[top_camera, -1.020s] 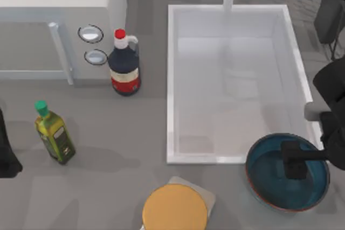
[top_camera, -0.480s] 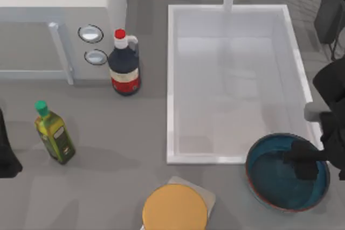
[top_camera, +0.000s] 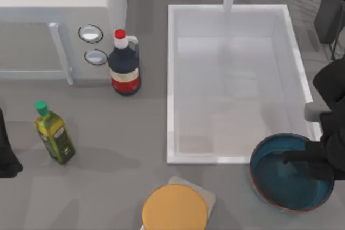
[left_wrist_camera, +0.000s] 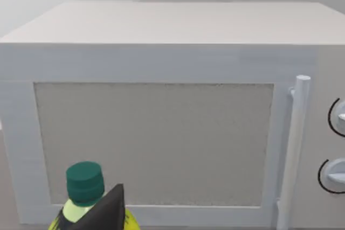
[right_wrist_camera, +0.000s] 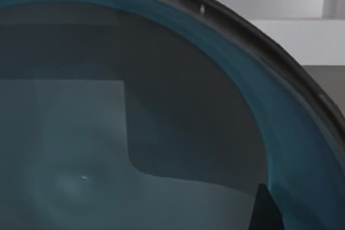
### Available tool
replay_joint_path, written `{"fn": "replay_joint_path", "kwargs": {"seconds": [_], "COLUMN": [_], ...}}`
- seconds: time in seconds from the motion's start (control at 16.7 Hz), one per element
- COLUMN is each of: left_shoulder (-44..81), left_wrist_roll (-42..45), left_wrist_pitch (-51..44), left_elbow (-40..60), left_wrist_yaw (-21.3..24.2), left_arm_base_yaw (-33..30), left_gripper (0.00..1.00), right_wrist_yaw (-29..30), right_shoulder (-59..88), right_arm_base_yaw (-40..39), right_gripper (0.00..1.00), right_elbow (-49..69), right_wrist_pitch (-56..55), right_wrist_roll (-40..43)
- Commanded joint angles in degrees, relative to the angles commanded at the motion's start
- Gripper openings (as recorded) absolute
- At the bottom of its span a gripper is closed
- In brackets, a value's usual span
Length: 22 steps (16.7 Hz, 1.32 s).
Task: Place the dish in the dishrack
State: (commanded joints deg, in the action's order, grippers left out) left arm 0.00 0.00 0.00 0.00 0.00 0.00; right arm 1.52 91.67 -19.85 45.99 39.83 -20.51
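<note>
I am at the grasping step. My right gripper (top_camera: 318,161) sits low inside the wide, deep, glossy teal-blue bowl with its thin reddish-brown rim (top_camera: 280,179), over toward the bowl's three o'clock wall. Whether my fingers are apart or closed on the wall, I cannot tell (the wrist and bowl hide them).

The bowl rests on the grey table at about five o'clock, its rim touching or just overlapping the corner of the large white rectangular basin (top_camera: 171,79). My right wrist view looks straight into the blue interior (right_wrist_camera: 161,106).

Next, I judge, comes a firm pinch on the rim, then a level lift. My left arm (top_camera: 6,152) idles at nine o'clock.
</note>
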Motion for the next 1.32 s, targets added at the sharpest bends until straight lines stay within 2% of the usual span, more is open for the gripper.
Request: {"fn": "replay_joint_path", "kwargs": {"seconds": [0.48, 0.66, 0.84, 1.14, 1.32], "left_shoulder": [0.0, 0.0, 0.0, 0.0, 0.0], "left_wrist_roll": [0.0, 0.0, 0.0, 0.0, 0.0], "left_wrist_pitch": [0.0, 0.0, 0.0, 0.0, 0.0], "left_elbow": [0.0, 0.0, 0.0, 0.0, 0.0], "left_wrist_yaw": [0.0, 0.0, 0.0, 0.0, 0.0], "left_arm_base_yaw": [0.0, 0.0, 0.0, 0.0, 0.0], "left_gripper": [1.0, 1.0, 1.0, 1.0, 1.0], "right_wrist_yaw": [-0.08, -0.08, -0.06, -0.08, -0.12], "right_shoulder": [-0.1, -0.14, -0.8, -3.2, -5.22], "right_arm_base_yaw": [-0.1, -0.23, -0.21, 0.11, 0.38], "right_gripper": [0.0, 0.0, 0.0, 0.0, 0.0], "right_elbow": [0.19, 4.1, 12.91, 29.9, 37.96], "right_wrist_pitch": [0.18, 4.15, 13.63, 35.74, 44.24], "right_wrist_roll": [-0.11, -0.13, -0.15, 0.14, 0.42]}}
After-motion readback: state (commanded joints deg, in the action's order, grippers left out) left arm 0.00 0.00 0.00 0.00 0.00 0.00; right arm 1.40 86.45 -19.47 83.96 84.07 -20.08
